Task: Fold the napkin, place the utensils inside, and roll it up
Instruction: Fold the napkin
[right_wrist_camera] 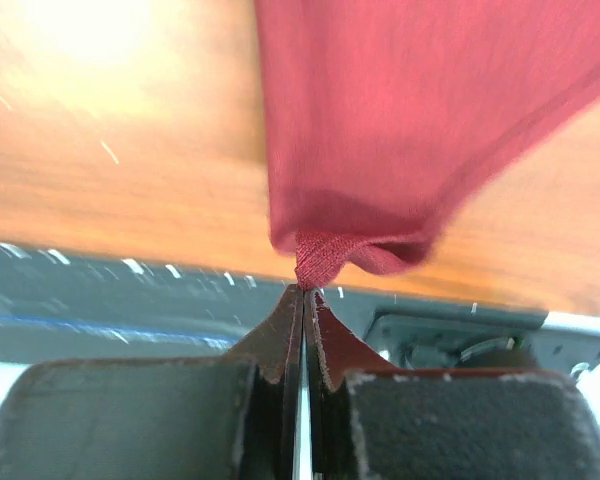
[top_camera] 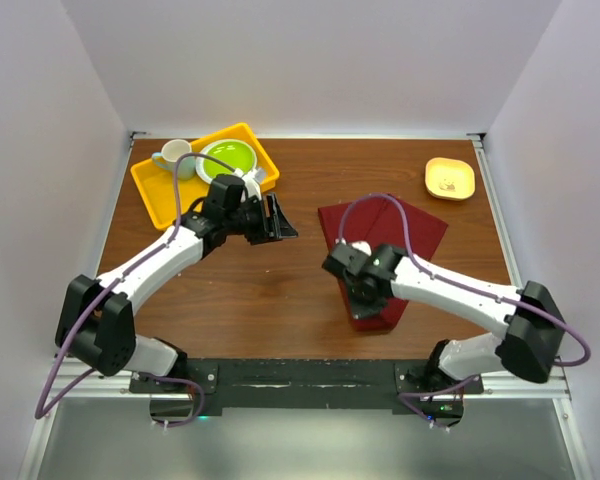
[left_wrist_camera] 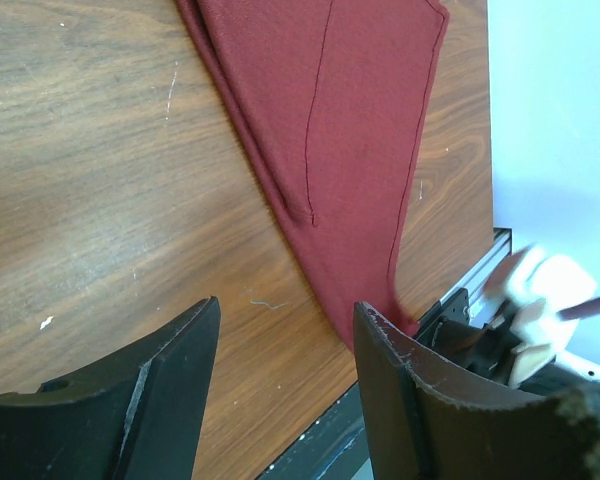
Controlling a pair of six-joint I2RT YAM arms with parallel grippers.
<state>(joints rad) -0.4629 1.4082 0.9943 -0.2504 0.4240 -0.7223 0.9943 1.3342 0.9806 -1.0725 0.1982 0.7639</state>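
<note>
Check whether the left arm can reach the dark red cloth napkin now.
Probably yes: the open left end effector faces the dark red cloth napkin with only wooden table between, and the right end effector pinches only its near end.

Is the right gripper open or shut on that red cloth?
Shut: the right gripper pinches a bunched corner of the napkin, jaws pressed together.

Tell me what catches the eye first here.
The dark red cloth napkin lies right of centre on the wooden table, its near corner pinched in the shut right gripper. The left gripper hangs open over bare wood. A yellow plastic tray holding a green plate sits far left.
</note>
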